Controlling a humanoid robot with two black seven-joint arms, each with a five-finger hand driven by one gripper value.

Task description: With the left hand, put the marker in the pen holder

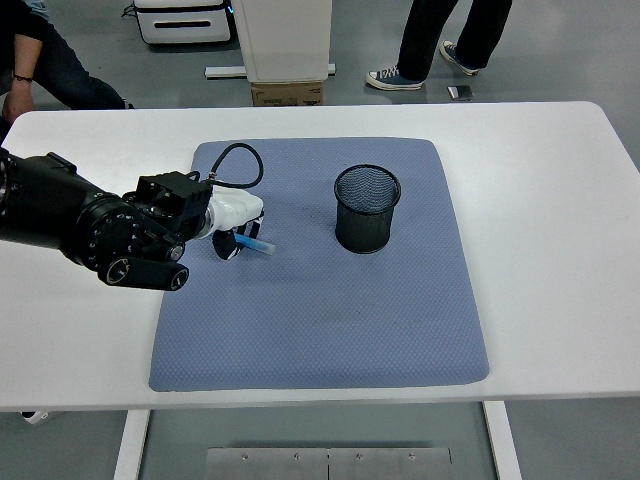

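Over mat's left side, left hand (236,222) curled around blue marker (254,243); grasp step. Next: lift, carry right to mesh pen holder (367,209).

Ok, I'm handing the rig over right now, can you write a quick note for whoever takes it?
Left hand: low over the left part of the blue mat, fingers curled on the blue marker, whose tip sticks out toward the pen holder.
Right hand: out of view.
Pen holder: upright on the mat, to the right of the hand; nothing visible in it.
Done: marker gripped.
Left: carry the marker over to the holder and drop it in.
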